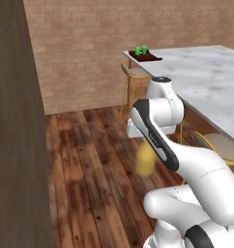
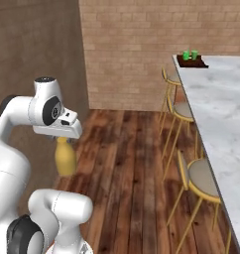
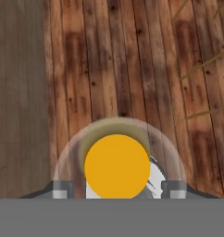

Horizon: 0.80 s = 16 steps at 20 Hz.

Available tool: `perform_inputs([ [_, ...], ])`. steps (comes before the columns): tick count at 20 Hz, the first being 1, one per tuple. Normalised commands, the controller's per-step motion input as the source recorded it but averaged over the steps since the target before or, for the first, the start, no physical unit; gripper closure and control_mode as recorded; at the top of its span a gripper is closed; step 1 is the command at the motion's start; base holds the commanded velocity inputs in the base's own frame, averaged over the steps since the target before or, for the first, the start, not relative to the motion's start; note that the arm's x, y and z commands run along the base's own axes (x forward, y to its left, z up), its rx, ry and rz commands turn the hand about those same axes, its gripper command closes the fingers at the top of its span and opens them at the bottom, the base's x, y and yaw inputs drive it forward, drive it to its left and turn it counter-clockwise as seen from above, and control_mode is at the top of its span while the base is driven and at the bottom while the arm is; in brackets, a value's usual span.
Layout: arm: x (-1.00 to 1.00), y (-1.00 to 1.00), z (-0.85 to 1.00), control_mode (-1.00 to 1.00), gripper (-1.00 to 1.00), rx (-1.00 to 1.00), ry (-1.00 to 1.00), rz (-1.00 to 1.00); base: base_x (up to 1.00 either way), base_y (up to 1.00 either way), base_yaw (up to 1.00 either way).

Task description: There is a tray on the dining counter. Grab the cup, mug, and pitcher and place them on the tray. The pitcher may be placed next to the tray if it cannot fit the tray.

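Observation:
The mustard-yellow pitcher [image 1: 145, 162] [image 2: 66, 158] hangs over the wooden floor by its neck, with my gripper [image 2: 62, 141] shut on it from above. The hand view looks straight down on the pitcher [image 3: 116, 166], and a fingertip [image 3: 62, 189] shows at each side of it. At the far end of the dining counter [image 1: 211, 82] [image 2: 221, 109] sits the dark tray [image 1: 150, 58] [image 2: 193, 62]. Two small green vessels [image 1: 141, 50] [image 2: 190, 55] stand on it. They are too small to tell which is the cup and which is the mug.
Gold-legged stools [image 2: 201, 178] [image 2: 184, 111] [image 1: 133, 72] line the near side of the dining counter. A dark tall panel [image 1: 17, 145] rises close on the left. A brick wall [image 1: 80, 48] closes the back. Open wooden floor [image 2: 132, 163] lies between.

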Motion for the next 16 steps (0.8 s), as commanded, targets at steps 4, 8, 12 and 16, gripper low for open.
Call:
perform_inputs([
  [4, 0.0, 0.0, 0.0, 1.0, 1.0, 0.0, 0.0, 0.0, 0.97, 0.0, -0.01],
  [8, 0.0, 0.0, 0.0, 1.0, 1.0, 0.0, 0.0, 0.0, 0.99, 0.0, -0.02],
  [12, 0.0, 0.0, 0.0, 1.0, 1.0, 0.0, 0.0, 0.0, 1.0, 0.0, -0.02],
  [16, 0.0, 0.0, 0.0, 1.0, 1.0, 0.0, 0.0, 0.0, 1.0, 0.0, -0.03],
])
